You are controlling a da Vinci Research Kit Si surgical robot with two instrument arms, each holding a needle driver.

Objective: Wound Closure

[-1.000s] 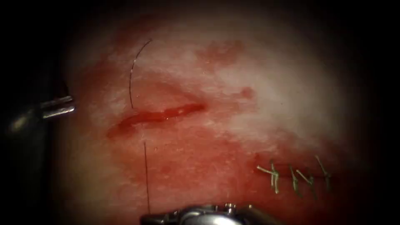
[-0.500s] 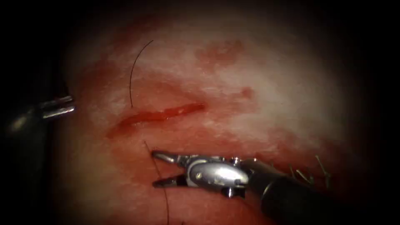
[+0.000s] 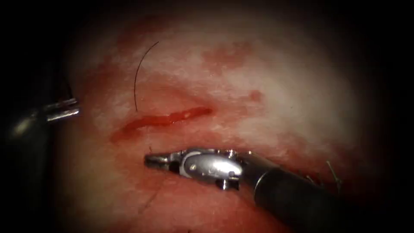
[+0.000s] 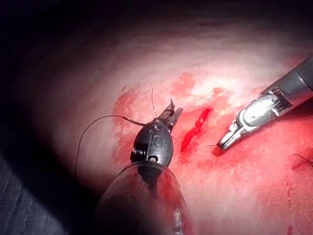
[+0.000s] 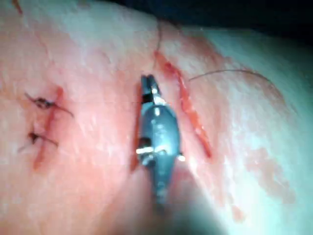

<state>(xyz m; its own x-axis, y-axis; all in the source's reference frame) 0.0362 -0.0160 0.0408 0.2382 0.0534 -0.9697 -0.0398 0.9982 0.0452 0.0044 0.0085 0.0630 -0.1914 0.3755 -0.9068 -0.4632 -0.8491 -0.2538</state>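
Observation:
The cut (image 3: 166,118) lies open and red across the tissue (image 3: 267,90). A dark thread (image 3: 137,75) curves down to the tissue just above the cut's left end. It comes out again just below the cut. There my right tool (image 3: 152,160) is shut on the thread close to the surface, as seen too in the left wrist view (image 4: 222,144) and the right wrist view (image 5: 149,88). My left tool (image 3: 71,108) waits at the far left, well left of the cut, its jaws slightly open with the dark needle or thread end between them (image 4: 174,110). A loop of thread (image 4: 93,127) trails beside it.
An older closed wound with several stitches (image 3: 333,171) sits at the lower right, partly behind the right tool's shaft (image 3: 293,198); its knots (image 5: 41,104) are near the right tool. Red fluid (image 3: 226,54) stains the tissue around the cut.
The right tool came up from the bottom edge, had its jaws open around the thread half a second ago, and has now shut on it. The left tool stayed put.

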